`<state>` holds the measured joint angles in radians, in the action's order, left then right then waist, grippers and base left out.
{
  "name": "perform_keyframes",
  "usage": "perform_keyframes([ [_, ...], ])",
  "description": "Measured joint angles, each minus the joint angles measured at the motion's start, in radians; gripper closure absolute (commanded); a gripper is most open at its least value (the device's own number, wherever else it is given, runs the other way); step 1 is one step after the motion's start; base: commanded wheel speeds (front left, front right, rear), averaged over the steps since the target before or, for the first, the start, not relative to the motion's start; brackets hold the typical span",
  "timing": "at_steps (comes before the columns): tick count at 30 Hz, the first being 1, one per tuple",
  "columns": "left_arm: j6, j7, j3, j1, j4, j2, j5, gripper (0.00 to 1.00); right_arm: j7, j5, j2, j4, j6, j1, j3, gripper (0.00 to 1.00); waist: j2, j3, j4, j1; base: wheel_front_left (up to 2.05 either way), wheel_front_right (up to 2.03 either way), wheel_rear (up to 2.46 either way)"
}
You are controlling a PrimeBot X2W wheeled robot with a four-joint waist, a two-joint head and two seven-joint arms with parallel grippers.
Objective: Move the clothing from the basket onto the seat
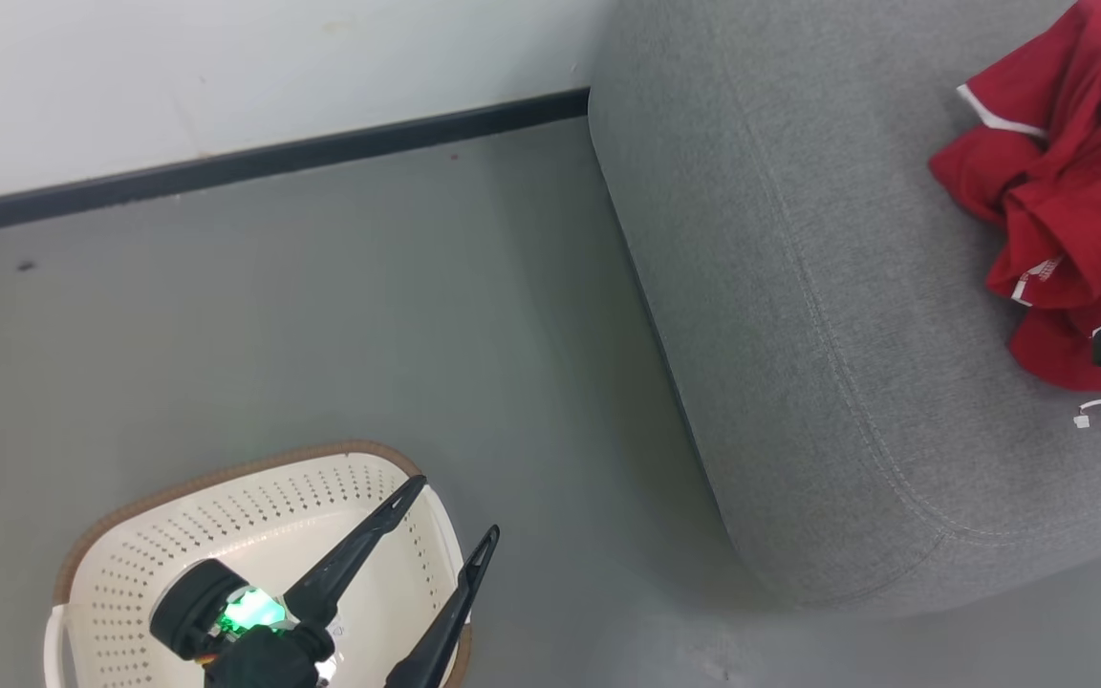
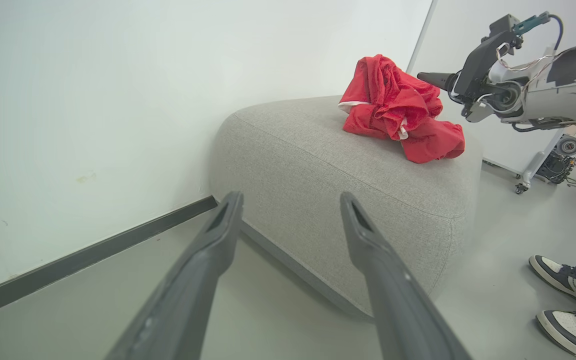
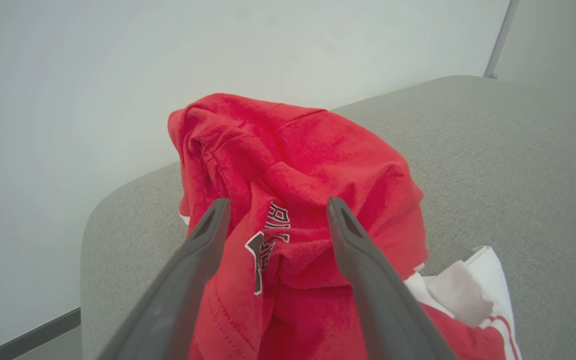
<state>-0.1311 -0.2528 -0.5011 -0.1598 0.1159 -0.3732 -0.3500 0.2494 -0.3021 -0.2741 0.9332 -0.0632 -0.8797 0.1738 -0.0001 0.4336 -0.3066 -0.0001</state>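
Observation:
The red clothing (image 1: 1067, 191) lies crumpled in a heap on the grey seat (image 1: 799, 287), near its far right side. In the right wrist view my right gripper (image 3: 279, 201) is open, its two fingers spread on either side of a fold of the clothing (image 3: 308, 160). The left wrist view shows the right gripper (image 2: 430, 77) pointing at the heap (image 2: 393, 105) from the right. The cream basket (image 1: 226, 473) with its brown rim stands on the floor at lower left, its visible inside bare. My left gripper (image 1: 455, 506) hangs open over it, holding nothing.
Grey floor lies between the basket and the seat (image 2: 318, 165). A white wall with a black baseboard (image 1: 273, 158) runs behind. A person's shoes (image 2: 568, 285) stand by the seat's near right corner. A wheeled stand and cables (image 2: 558, 155) sit beyond.

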Motion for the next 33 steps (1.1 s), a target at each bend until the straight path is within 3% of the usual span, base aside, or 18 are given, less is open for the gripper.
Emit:
perform_keyframes([
  [7,0.000,0.000,0.010,0.000,-0.040,0.059,-0.006,0.00,0.000,0.025,0.000,-0.134,0.000,0.050,0.001,0.00,0.0000,-0.075,0.001,-0.0001,0.00,0.00,0.00],
  [16,0.000,0.000,0.049,0.030,-0.092,0.124,-0.010,0.00,0.005,0.066,0.026,-0.407,-0.042,0.133,-0.054,0.00,0.0000,-0.189,0.017,-0.0002,0.00,0.00,0.00],
  [22,0.000,0.000,0.071,0.065,-0.120,0.168,-0.010,0.00,0.007,0.083,0.051,-0.541,-0.052,0.215,-0.101,0.00,-0.0001,-0.267,0.041,-0.0002,0.00,0.00,0.00],
  [33,0.001,0.000,0.140,0.110,-0.146,0.242,-0.008,0.00,0.007,-0.009,0.071,-0.723,-0.060,0.431,-0.258,0.00,0.0000,-0.373,0.135,0.0000,0.00,0.00,0.00],
])
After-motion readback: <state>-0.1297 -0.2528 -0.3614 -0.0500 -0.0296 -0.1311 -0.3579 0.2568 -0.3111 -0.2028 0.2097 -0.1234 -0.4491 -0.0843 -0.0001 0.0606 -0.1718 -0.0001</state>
